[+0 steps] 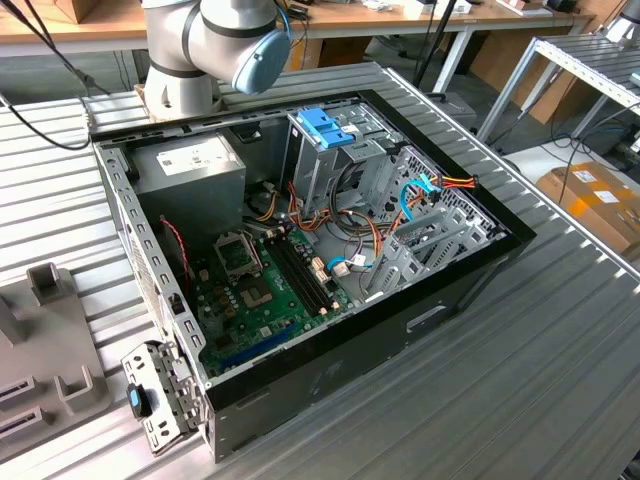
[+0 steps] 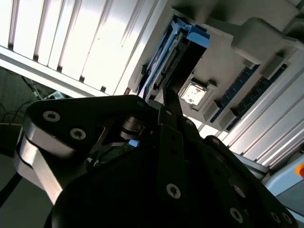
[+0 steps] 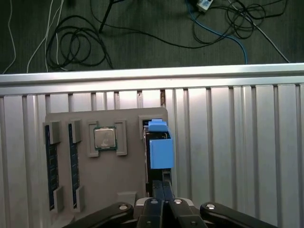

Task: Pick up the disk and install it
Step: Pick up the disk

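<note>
Entry: in the first wrist view the disk (image 3: 160, 152) stands on its narrow edge in a slot at the rim of the grey fixture block (image 3: 118, 178), blue side rail facing the camera. It sits just beside the processor chip (image 3: 105, 138) and well apart from the memory sticks (image 3: 50, 161). We judge the upright seating is meant to present its thin faces for a pinch from above. The gripper (image 3: 165, 176) hangs in line with the disk's near end. Its fingers are pressed together with no gap we can see and nothing between them. We cannot tell whether the tips touch the disk. In the exterior view the open computer case (image 1: 470, 270) lies on its side with the cover off. This presumably leaves the drive cage (image 1: 330, 160), at one o'clock from the case's middle, reachable from above. A blue latch piece (image 1: 325, 128) sits on top of the cage. The arm (image 1: 215, 40) rises at eleven o'clock. A similar grey fixture lies at eight o'clock from the case. The disk is not yet lifted.
</note>
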Controlling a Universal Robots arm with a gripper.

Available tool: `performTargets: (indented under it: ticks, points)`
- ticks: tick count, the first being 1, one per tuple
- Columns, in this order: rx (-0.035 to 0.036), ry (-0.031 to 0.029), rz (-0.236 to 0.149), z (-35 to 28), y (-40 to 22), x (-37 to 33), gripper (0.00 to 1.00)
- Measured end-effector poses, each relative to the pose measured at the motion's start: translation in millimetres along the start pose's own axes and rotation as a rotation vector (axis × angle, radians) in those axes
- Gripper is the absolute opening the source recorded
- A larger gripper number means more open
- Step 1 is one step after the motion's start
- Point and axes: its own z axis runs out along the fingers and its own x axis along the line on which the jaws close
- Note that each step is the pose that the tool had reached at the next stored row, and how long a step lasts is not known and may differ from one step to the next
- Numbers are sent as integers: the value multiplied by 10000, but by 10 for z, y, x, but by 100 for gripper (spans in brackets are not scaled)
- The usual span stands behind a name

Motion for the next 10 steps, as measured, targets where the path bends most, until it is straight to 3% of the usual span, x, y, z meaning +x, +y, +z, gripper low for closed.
performTargets:
  ticks: [10]
  points:
    - [0, 3, 4, 19, 0, 0, 11]
